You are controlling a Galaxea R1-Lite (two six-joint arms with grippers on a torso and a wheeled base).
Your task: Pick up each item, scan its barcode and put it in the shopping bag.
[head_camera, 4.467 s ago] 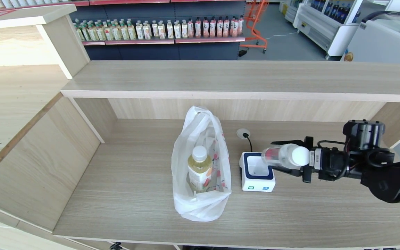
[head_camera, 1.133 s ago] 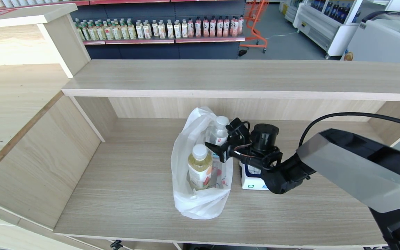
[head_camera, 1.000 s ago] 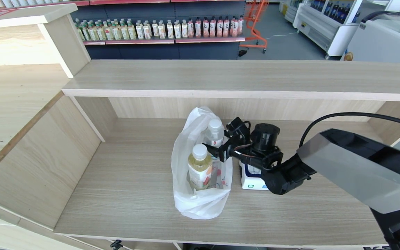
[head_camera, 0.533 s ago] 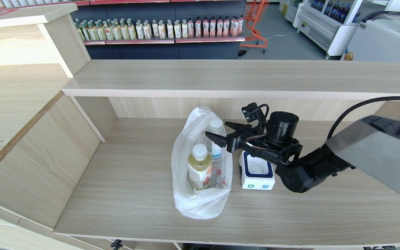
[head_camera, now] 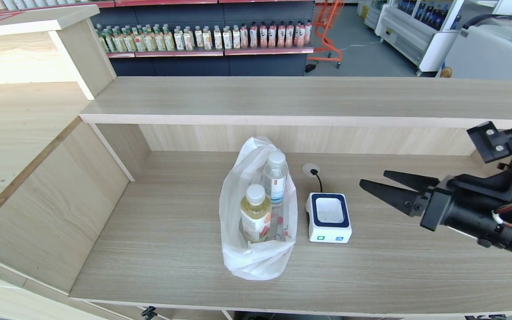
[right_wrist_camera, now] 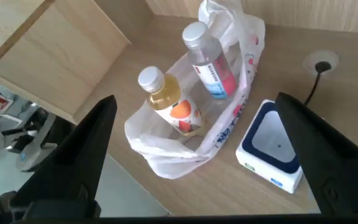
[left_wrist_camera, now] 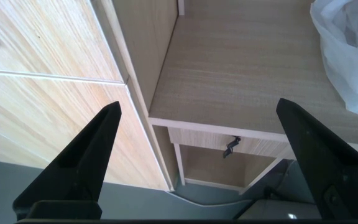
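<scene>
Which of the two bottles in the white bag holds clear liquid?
The clear plastic bottle with red-and-blue label, farther back; the nearer plastic bottle holds yellow drink.

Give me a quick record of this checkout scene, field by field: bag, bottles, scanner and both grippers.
bag: white, open, standing on the counter
in bag: yellow bottle and water bottle, both upright
scanner: on the counter just right of the bag, nothing over it
right gripper: open, empty, right of the scanner
left gripper: open, empty, off the counter's edge

Base of clear bottle (head_camera: 275, 180) behind yellow bottle (head_camera: 254, 216), inside bag (head_camera: 237, 262)
</scene>
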